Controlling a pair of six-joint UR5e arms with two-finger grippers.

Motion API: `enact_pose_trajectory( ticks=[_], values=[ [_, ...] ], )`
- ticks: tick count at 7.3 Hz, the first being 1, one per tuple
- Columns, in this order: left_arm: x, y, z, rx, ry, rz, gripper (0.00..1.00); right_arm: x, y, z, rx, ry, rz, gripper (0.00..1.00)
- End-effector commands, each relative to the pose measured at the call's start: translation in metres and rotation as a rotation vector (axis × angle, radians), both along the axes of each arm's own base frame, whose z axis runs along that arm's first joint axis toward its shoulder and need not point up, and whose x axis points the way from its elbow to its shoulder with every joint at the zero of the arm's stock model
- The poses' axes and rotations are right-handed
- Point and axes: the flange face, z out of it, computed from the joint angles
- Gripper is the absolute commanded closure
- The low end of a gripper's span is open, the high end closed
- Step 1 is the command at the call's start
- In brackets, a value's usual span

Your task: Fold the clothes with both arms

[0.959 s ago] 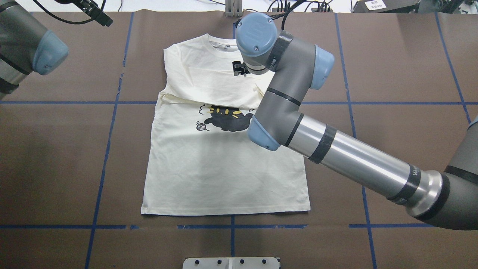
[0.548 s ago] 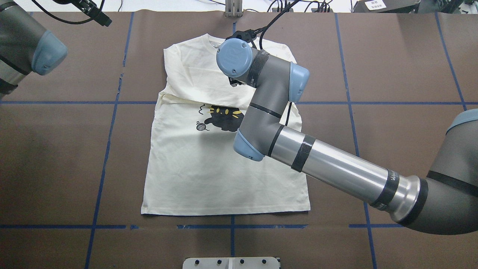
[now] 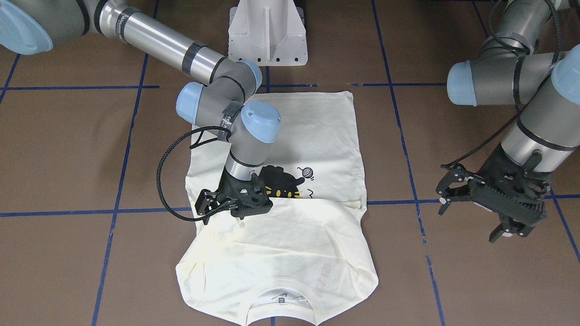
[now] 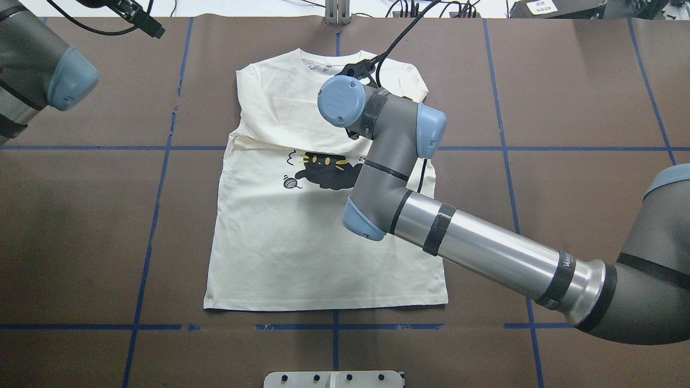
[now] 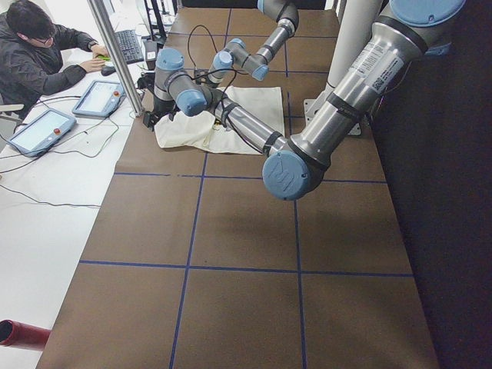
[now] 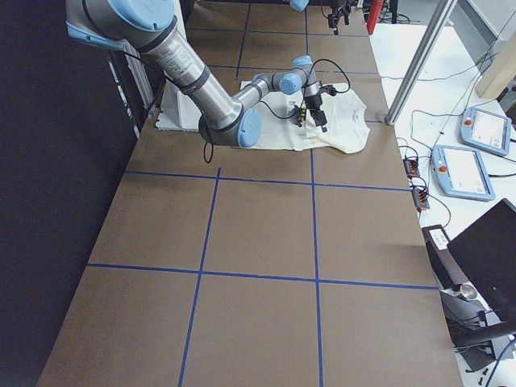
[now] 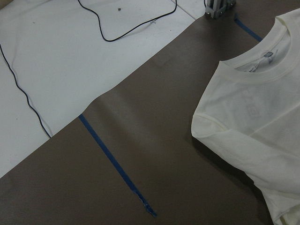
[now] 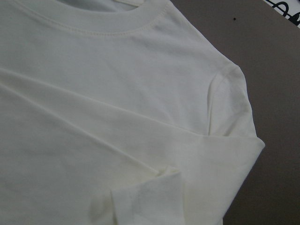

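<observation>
No text can be read in full.

- Right arm (image 4: 485, 253): white lettering on the black band (image 4: 566, 264) at the tube end far from the shirt (image 4: 280, 242). It is too small to read.
- Shirt: faint print (image 3: 324, 278) shows through the folded cloth just beside the collar (image 3: 280, 287). The characters cannot be made out.
- Neck tag (image 3: 281, 299) inside the collar: illegible.
- White label (image 4: 542, 6), well apart from the shirt and beyond the table edge: markings unreadable.

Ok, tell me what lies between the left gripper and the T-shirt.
Nothing but brown table, crossed by a blue tape line; the front-facing view shows it between the left gripper and the T-shirt.
</observation>
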Motion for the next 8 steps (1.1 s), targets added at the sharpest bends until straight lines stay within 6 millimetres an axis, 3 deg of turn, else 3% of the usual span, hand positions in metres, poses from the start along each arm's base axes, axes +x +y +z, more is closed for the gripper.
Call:
enact_pose_trajectory(
  ticks=[1, 3, 4, 5, 6, 7, 8],
  values=[
    [0.002, 0.001, 0.001, -0.008, 0.003, -0.002, 0.0, 0.015, -0.009, 0.029, 0.014, 0.091, -0.068, 0.03],
    [0.004, 0.003, 0.0, -0.013, 0.01, -0.006, 0.0, 0.066, -0.041, 0.059, 0.018, 0.173, -0.124, 0.02],
    [0.006, 0.004, -0.005, -0.006, 0.036, -0.019, 0.0, 0.107, -0.052, 0.077, 0.034, 0.194, -0.156, 0.02],
    [0.008, 0.006, -0.007, -0.012, 0.055, -0.032, 0.0, 0.142, -0.056, 0.079, 0.048, 0.174, -0.19, 0.02],
    [0.011, 0.007, -0.007, -0.012, 0.056, -0.029, 0.0, 0.152, -0.053, 0.062, 0.039, 0.1, -0.199, 0.01],
    [0.01, 0.011, 0.0, -0.028, 0.059, -0.038, 0.0, 0.16, -0.043, 0.03, 0.05, -0.003, -0.213, 0.01],
    [0.022, 0.031, 0.006, -0.056, 0.081, -0.04, 0.0, 0.17, -0.023, 0.004, 0.024, -0.137, -0.183, 0.01]
  ],
)
